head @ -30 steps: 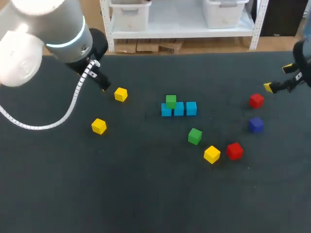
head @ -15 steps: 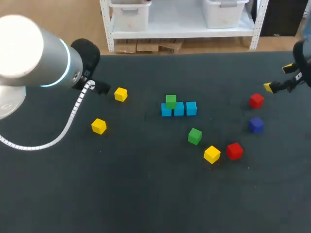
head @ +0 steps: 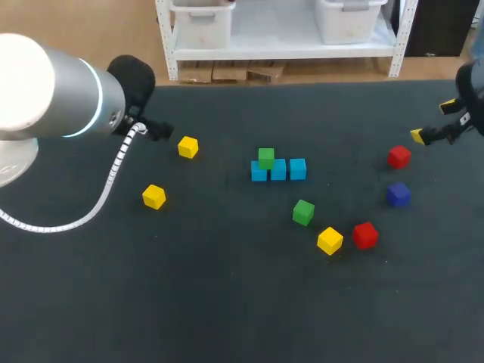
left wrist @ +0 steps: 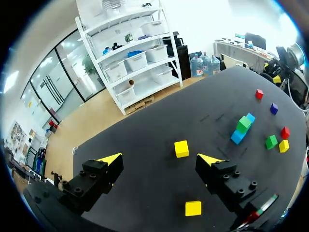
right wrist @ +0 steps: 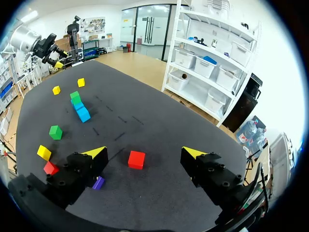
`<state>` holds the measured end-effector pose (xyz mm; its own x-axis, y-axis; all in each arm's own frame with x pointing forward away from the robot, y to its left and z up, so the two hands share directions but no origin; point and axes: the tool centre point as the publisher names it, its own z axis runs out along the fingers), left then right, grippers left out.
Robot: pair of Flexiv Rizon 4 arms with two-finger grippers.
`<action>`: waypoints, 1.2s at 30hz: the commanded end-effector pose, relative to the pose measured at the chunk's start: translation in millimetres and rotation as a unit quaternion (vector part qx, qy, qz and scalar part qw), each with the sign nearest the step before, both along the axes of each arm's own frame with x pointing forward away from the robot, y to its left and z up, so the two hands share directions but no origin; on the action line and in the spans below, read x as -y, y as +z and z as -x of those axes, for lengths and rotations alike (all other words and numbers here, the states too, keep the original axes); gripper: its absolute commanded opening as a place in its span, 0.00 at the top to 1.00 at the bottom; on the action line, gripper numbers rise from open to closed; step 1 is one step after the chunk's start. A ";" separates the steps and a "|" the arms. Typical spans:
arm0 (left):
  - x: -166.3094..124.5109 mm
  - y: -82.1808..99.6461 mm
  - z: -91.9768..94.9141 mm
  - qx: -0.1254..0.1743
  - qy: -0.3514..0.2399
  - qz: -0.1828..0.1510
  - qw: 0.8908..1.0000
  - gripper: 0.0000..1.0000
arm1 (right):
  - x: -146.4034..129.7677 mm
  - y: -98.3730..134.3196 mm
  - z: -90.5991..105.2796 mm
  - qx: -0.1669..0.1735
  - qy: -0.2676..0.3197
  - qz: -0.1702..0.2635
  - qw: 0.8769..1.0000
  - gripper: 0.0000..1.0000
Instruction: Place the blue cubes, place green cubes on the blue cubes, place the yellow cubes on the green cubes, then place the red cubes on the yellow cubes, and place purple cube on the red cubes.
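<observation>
Sitting mid-bench (head: 227, 302), three blue cubes (head: 278, 170) form a row, with one green cube (head: 265, 157) stacked across the leftmost two. The second green cube (head: 303, 212), near yellow cube (head: 330, 240), near red cube (head: 365, 234) and purple cube (head: 398, 194) lie loose to their right. The left tool (left wrist: 159, 158) spreads wide and empty beside the far yellow cube (head: 188, 147), and the right tool (right wrist: 143, 152), equally wide and empty, hangs by the far red cube (head: 398, 156).

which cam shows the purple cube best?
Head view: the purple cube sits in full sight, nothing covering it. In the right wrist view it is close but partly hidden behind a finger of the right gripper. In the left wrist view it is only a distant speck.
</observation>
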<state>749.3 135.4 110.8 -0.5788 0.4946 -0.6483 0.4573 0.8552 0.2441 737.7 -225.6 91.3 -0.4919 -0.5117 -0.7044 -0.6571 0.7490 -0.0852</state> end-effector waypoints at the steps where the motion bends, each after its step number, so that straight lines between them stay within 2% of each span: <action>1: -0.5 0.2 -1.4 -0.002 -0.002 0.000 1.000 0.00 | -0.7 -0.3 -0.2 0.000 -0.001 0.001 1.000 0.00; 10: -0.5 0.2 -1.4 -0.002 -0.002 0.000 1.000 0.00 | -0.7 -0.3 -0.2 0.000 -0.001 0.001 1.000 0.00; 14: -0.5 0.2 -1.4 -0.002 -0.002 0.000 1.000 0.00 | -4.6 33.9 2.2 -0.006 0.032 0.046 0.998 0.00; 16: -0.5 0.2 -1.4 -0.002 -0.002 0.000 1.000 0.00 | -10.2 45.0 4.2 -0.006 0.041 0.091 0.995 0.00; 23: -0.5 0.2 -1.4 -0.002 -0.002 0.000 1.000 0.00 | -39.5 76.4 17.0 -0.013 0.087 0.117 0.989 0.00; 32: -0.5 0.2 -1.4 -0.002 -0.002 0.000 1.000 0.00 | -84.4 92.5 26.1 -0.012 0.162 0.198 0.967 0.00; 36: -0.5 0.2 -1.4 -0.002 -0.002 0.000 1.000 0.00 | -106.2 94.4 28.4 -0.034 0.195 0.257 0.946 0.00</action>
<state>749.5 135.2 110.7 -0.5796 0.4947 -0.6475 0.4567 0.8553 0.2446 706.4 -132.7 183.2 -0.1992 -0.8855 -0.4198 -0.8808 0.3496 -0.3195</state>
